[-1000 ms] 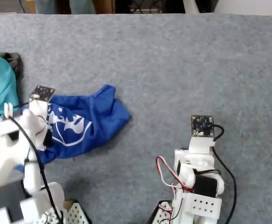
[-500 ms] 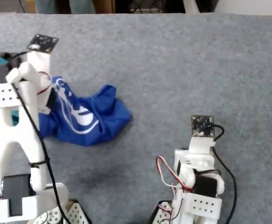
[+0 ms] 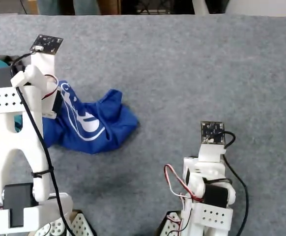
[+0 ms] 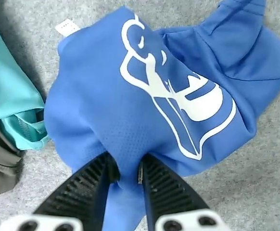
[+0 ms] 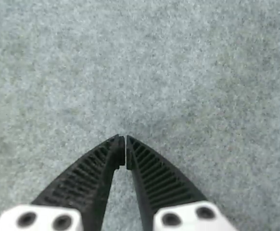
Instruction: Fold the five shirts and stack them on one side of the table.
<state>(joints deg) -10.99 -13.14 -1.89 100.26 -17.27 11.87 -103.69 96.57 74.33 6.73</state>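
Blue shirt [image 4: 145, 96], fold hidden in left end effector [image 4: 125, 169]

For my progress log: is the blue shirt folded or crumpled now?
Crumpled. The blue shirt lies bunched in uneven wrinkles, one part pinched in the left end effector.

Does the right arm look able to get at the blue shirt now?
Probably yes: bare table lies between the right hand and the blue shirt, though the left hand grips one edge.

Robotics lab, grey felt table [image 3: 192, 64], white left arm [image 3: 15, 132], right arm [image 3: 204, 189], exposed wiring [image 3: 175, 182], circuit board [image 3: 212, 132]
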